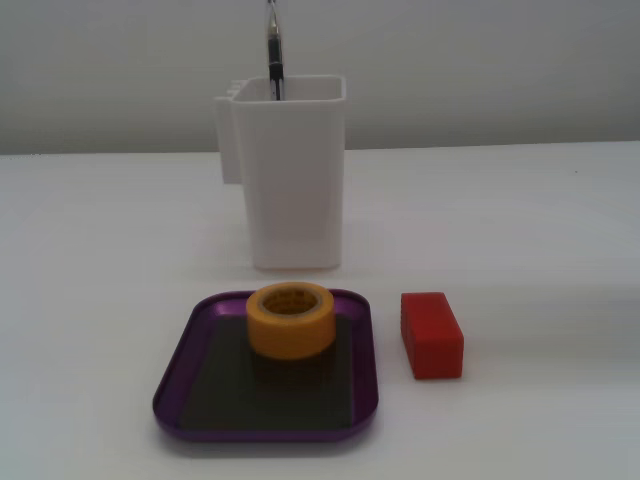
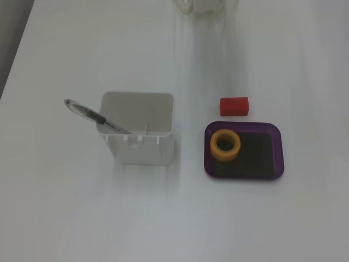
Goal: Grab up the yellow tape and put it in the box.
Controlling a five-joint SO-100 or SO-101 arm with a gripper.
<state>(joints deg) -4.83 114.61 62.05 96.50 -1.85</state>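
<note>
Purple box (image 1: 180,390) (image 2: 278,158) holds yellow tape (image 1: 291,322) (image 2: 225,146); red block (image 1: 432,335) beside

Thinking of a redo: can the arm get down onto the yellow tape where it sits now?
Probably yes. The yellow tape lies flat in the purple tray, open from above; the white container and red block stand apart. The arm itself is barely in view, so reach is unconfirmed.

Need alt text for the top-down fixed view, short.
A yellow tape roll sits inside a purple tray on a white table. A red block lies just outside the tray, and a white container holding a pen stands apart.
</note>
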